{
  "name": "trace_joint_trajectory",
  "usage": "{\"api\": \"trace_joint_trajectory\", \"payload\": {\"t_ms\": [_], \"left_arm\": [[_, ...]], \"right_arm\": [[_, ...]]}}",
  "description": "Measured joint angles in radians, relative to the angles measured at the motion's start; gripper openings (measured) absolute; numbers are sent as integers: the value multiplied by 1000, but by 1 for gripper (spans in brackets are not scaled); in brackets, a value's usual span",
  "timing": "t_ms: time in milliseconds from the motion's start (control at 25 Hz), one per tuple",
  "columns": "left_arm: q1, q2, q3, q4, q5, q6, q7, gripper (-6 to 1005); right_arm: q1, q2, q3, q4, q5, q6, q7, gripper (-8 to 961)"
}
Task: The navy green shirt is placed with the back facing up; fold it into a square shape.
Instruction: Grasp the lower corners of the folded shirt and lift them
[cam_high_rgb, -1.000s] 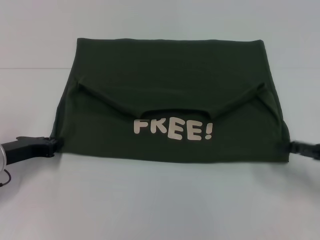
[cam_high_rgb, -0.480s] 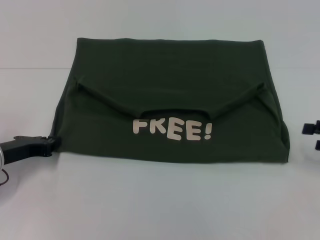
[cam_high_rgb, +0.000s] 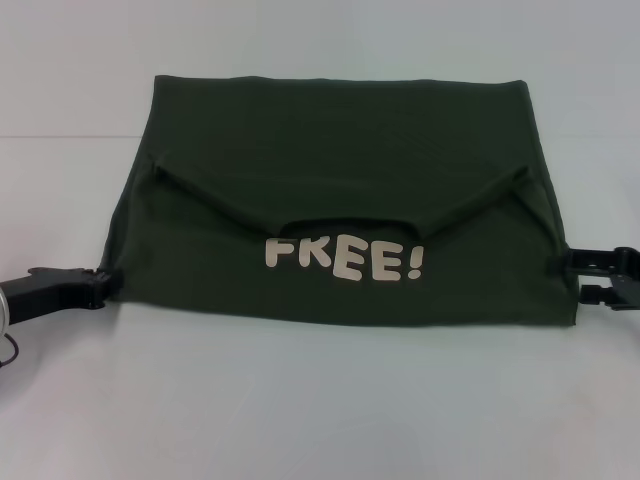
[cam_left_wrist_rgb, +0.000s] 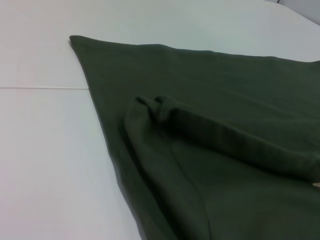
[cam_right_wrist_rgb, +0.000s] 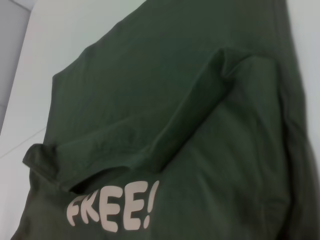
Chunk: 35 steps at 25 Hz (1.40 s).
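Since half a second ago the right hand (cam_high_rgb: 588, 278) has come back in from the frame's right edge to the shirt's (cam_high_rgb: 340, 150) near right corner, while the left hand (cam_high_rgb: 102, 287) has barely shifted at the near left corner.

Right hand: its two black fingers (cam_high_rgb: 588, 262) lie level, pointing inward at the shirt, with a clear gap between them, so it is open. The upper fingertip reaches the shirt's right edge; the lower one sits just beside the bottom corner. Whether cloth lies between them cannot be told. Only the hand and a short piece of the wrist show at the frame's edge.

Left hand: it lies low over the tabletop (cam_high_rgb: 320, 410), stretched level and pointing inward, its tip touching the shirt's near left corner. How far it is open, and whether it grips the cloth, cannot be told. A silvery wrist part shows at the frame's left edge.

The shirt lies flat in the middle of the pale tabletop, folded over so the near part shows pale lettering "FREE!" (cam_high_rgb: 346, 259). Above the lettering the collar edge and both shoulder edges form a wide, shallow V. The far half is plain dark green. Both wrist views show only folded cloth and tabletop, the right one also the lettering (cam_right_wrist_rgb: 112, 210).
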Motion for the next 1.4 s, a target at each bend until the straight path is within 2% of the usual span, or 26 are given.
{"api": "trace_joint_trajectory", "payload": {"t_ms": [240,920,1120,1240,1400], "left_arm": [[-3,-1,0,1,0,0,-1,36],[-11,-2,-3,2,-3,-2,-1,36],[-14,-2,-9,2,-3,-1,-1,36],[-15,-3,-13,2,-3,-2,-1,37],[-16,-3,-13,2,-3,0,-2,37]], "right_arm": [[16,22,-30,0,0,32,1,899],[15,28,-41,-9,4,49,-16,504],[15,28,-42,-6,4,53,-16,291],[15,28,-44,-5,4,54,-16,52],[16,28,-44,-5,4,54,-16,23]]}}
